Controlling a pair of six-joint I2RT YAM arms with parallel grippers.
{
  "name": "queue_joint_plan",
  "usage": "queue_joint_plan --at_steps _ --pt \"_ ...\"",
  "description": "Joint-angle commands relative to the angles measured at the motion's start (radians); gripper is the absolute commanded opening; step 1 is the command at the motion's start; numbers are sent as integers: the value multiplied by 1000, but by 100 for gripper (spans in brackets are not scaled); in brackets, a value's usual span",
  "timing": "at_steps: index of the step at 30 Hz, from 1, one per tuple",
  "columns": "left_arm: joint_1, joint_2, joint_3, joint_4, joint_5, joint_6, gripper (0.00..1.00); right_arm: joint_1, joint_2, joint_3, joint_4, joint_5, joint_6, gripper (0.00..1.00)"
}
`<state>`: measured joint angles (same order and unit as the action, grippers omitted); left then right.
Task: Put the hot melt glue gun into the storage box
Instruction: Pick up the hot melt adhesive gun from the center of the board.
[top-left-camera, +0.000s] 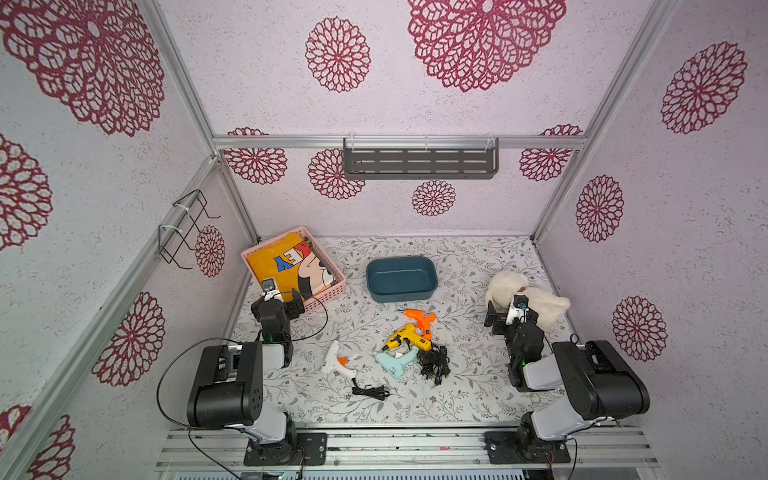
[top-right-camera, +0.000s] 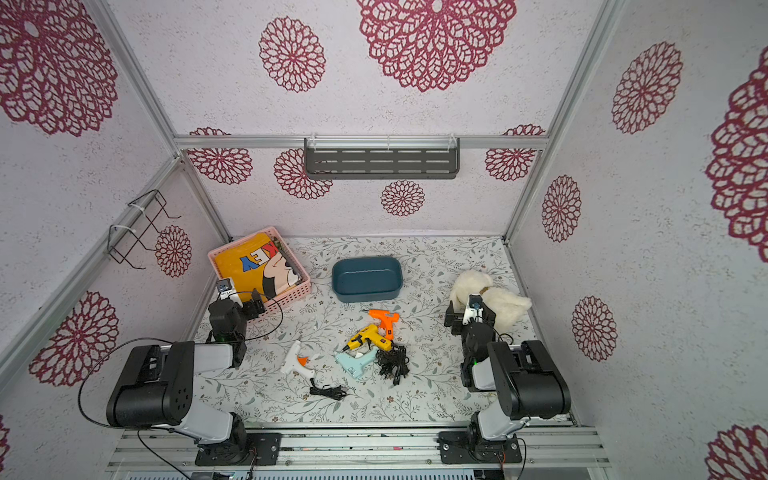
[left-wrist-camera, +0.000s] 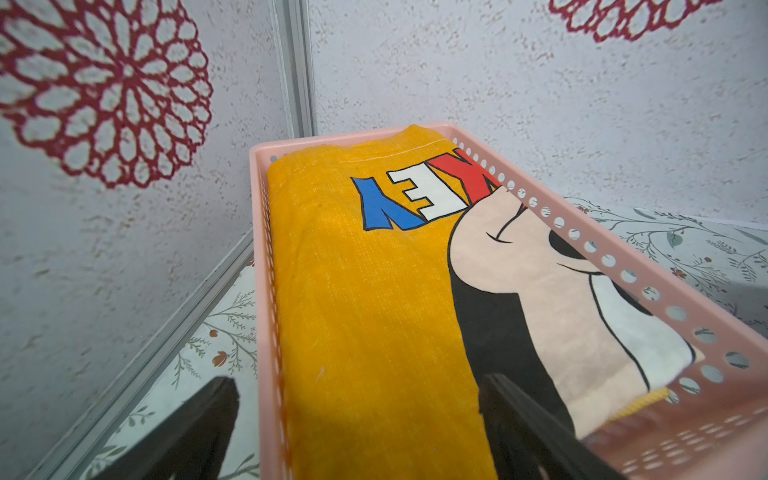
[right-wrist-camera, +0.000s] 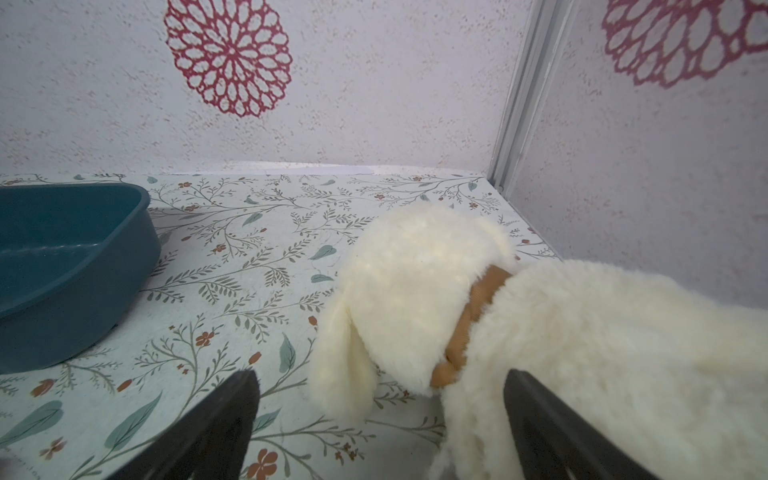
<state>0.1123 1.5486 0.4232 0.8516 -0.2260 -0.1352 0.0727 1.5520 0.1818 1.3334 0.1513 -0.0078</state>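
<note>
Several hot melt glue guns lie mid-table in both top views: an orange one (top-left-camera: 419, 319), a yellow one (top-left-camera: 405, 337), a light blue one (top-left-camera: 395, 360) and a white one (top-left-camera: 338, 360) off to the left. The teal storage box (top-left-camera: 405, 295) (top-right-camera: 370, 294) stands empty behind them; its wall (right-wrist-camera: 83, 316) also shows in the right wrist view. My left gripper (top-left-camera: 296, 306) (left-wrist-camera: 361, 399) is open, straddling the near wall of the pink basket. My right gripper (top-left-camera: 494, 318) (right-wrist-camera: 380, 399) is open beside the plush dog, holding nothing.
The pink lattice basket (top-left-camera: 328, 297) (left-wrist-camera: 623, 266) at the back left holds a folded yellow towel (left-wrist-camera: 365, 291). A white plush dog (top-left-camera: 523, 295) (right-wrist-camera: 602, 332) lies at the right. Tangled black cords (top-left-camera: 434, 361) trail from the guns. Walls enclose three sides.
</note>
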Motion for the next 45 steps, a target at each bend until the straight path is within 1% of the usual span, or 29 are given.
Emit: queue_joint_plan --at_steps 1,21,22,26,30,31,32,33,35,37,38,39,41,42,43,45 --pt "5 2 0 17 5 -6 98 -4 -13 21 27 -10 -1 99" --pt "16 -13 0 8 18 -17 98 -4 -13 22 26 -11 -1 99" --pt "15 -27 12 -22 8 -19 98 -4 -13 21 26 -11 -1 99" --pt "-3 -141 94 -255 -3 -2 98 -10 -10 31 14 -25 7 99" --pt "-50 -249 214 -536 13 9 98 -10 -17 5 53 -20 1 99" --pt "-69 -264 246 -587 10 19 98 -7 -32 -15 85 -6 0 99" --pt "-89 -274 274 -631 11 32 98 -2 -65 -26 79 10 0 99" --pt "-114 -281 310 -695 18 44 98 9 -123 -25 32 35 -6 99" --pt "-162 -283 391 -823 12 51 98 57 -265 11 -139 119 -40 99" --pt "-222 -269 481 -973 -18 38 99 116 -397 95 -358 163 -131 99" --pt "-244 -263 508 -1026 -31 23 100 139 -434 137 -437 185 -163 99" --pt "-272 -256 542 -1088 -42 -2 100 160 -463 185 -532 216 -162 99" --pt "-323 -247 584 -1181 -65 -32 99 167 -485 329 -793 231 -62 99" --pt "-349 -240 608 -1230 -87 -56 98 167 -470 422 -963 233 12 99" --pt "-371 -232 632 -1289 -96 -92 97 166 -437 517 -1129 220 73 99" --pt "-400 -217 676 -1396 -109 -159 96 170 -363 667 -1351 143 137 99"
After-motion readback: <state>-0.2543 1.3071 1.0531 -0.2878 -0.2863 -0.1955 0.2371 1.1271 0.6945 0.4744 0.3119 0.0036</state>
